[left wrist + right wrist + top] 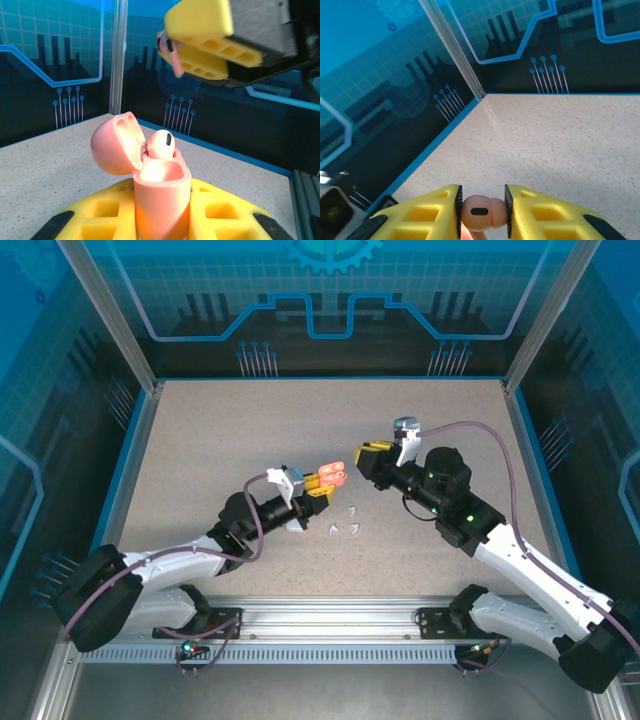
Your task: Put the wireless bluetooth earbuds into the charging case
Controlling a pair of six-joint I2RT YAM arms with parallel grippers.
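From above: my left gripper (325,483) is clamped on the open pink charging case (334,476), holding it up over the middle of the table (200,440). My right gripper (366,455) hangs just right of it, a shade toward the far edge, pinched on something too small to read from up here. The case's mouth points that way, so the right arm is the one to close the gap. Three white earbuds (355,528) lie loose on the table, just on the near side of the case.

Left wrist camera now, and this is the line-up: the case stands upright between my yellow fingers, lid (112,145) thrown back to the left. The seated earbud (160,144) sits in the far slot, and the opening beside it is free. Above and slightly right, clear of the case, hangs the pink earbud (172,55) in my right jaws, its stem pointing down with a slight slant.

Right wrist camera: the grip itself, the bud's rounded head squeezed crosswise between my pads, its stem cut off by the bottom of the frame. Grip from this view, aim from the left wrist's.
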